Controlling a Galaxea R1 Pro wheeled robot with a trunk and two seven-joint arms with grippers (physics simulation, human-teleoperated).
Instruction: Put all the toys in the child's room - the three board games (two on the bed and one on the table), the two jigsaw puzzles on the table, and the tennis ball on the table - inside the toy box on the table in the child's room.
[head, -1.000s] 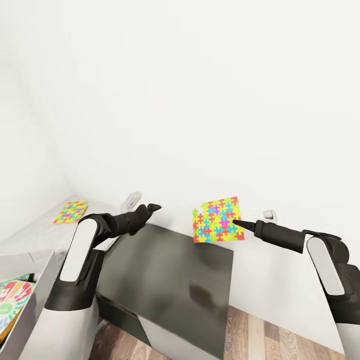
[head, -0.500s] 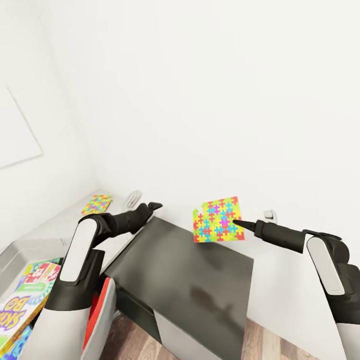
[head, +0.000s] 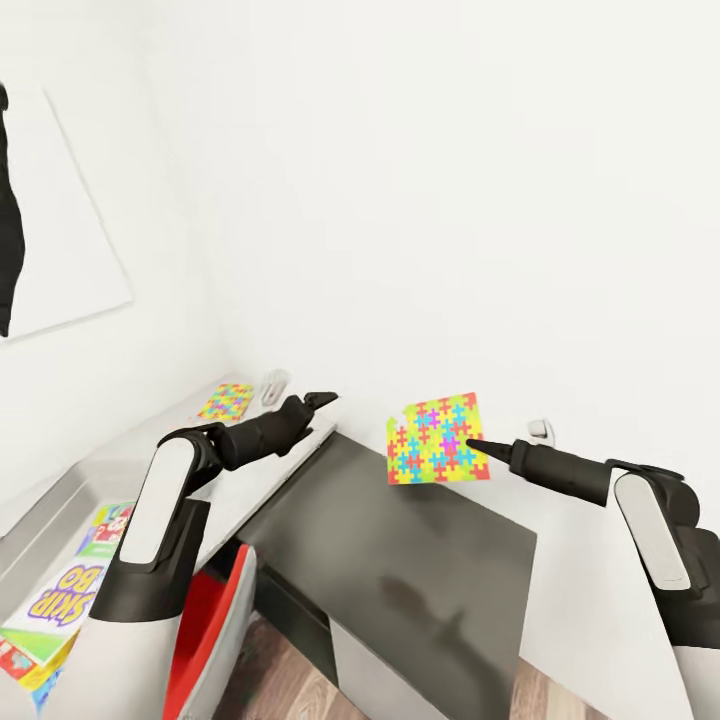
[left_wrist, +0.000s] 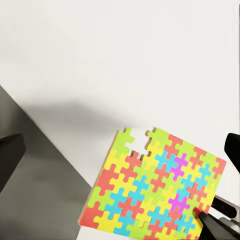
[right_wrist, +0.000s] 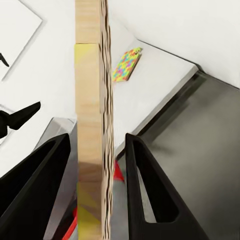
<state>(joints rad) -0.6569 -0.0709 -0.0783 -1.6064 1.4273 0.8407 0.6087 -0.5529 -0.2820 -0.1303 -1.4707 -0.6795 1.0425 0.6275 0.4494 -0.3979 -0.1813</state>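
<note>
Gripping jigsaw puzzle (head: 437, 440) upright, edge btwn right gripper (head: 470, 444) fingers

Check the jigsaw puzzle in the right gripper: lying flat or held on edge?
Held on edge. The jigsaw puzzle stands upright in the air in the right gripper, above the dark cabinet.

- Pale grey-white table (head: 150, 455) runs beneath and beyond my left pincer (head: 322, 399).
- A jigsaw puzzle (head: 226, 401) lies flat on it, just past that pincer.
- A dark grey cabinet (head: 400, 560) sits below my right pincer (head: 470, 443).
</note>
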